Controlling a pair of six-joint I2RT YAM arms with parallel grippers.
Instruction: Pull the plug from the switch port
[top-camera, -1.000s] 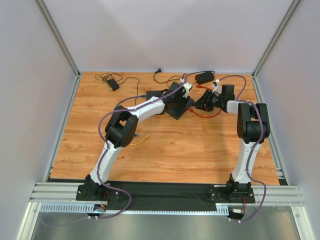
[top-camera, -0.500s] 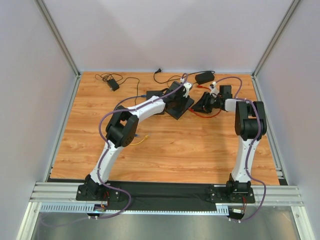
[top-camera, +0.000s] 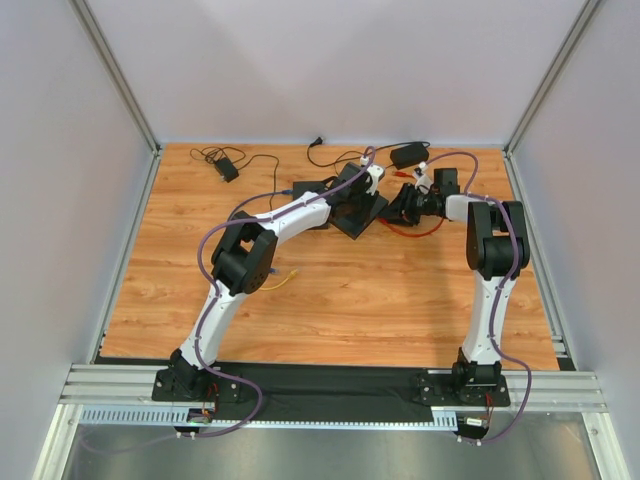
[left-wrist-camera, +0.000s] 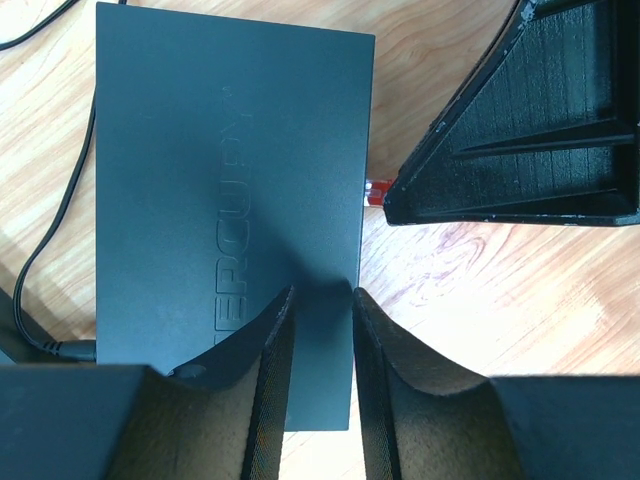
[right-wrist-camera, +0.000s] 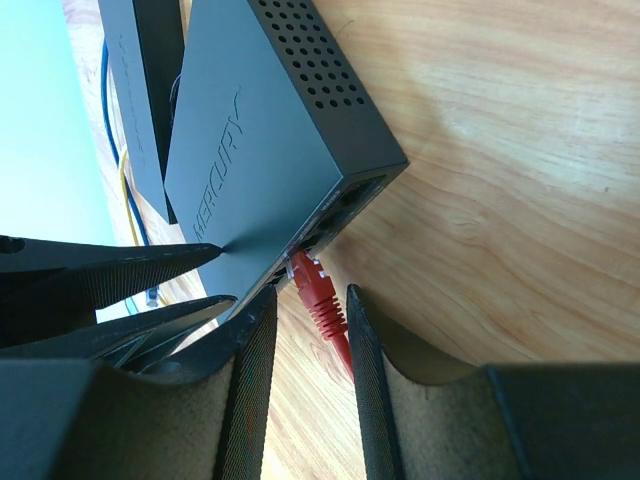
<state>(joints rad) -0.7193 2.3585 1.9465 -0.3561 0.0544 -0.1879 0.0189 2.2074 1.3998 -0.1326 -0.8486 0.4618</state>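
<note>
The dark grey switch (left-wrist-camera: 220, 180) lies flat on the wooden table, near the back centre in the top view (top-camera: 358, 212). My left gripper (left-wrist-camera: 322, 295) is open a little, its tips resting on the switch's top by the edge. A red plug (right-wrist-camera: 318, 290) sits in a port on the switch's front face, and a sliver of it shows in the left wrist view (left-wrist-camera: 375, 190). My right gripper (right-wrist-camera: 309, 292) is open and straddles the plug's boot, with a gap on the left side. Its red cable (top-camera: 425, 232) trails off to the right.
A second dark box (right-wrist-camera: 145, 80) lies just left of the switch, with blue and yellow cables (right-wrist-camera: 110, 130) beside it. Black power adapters (top-camera: 409, 154) (top-camera: 226, 170) and their leads lie along the back edge. A yellow-tipped cable (top-camera: 285, 278) lies near the left arm's elbow.
My right gripper has moved left, up to the switch's port side. The left arm has stayed on the switch.
</note>
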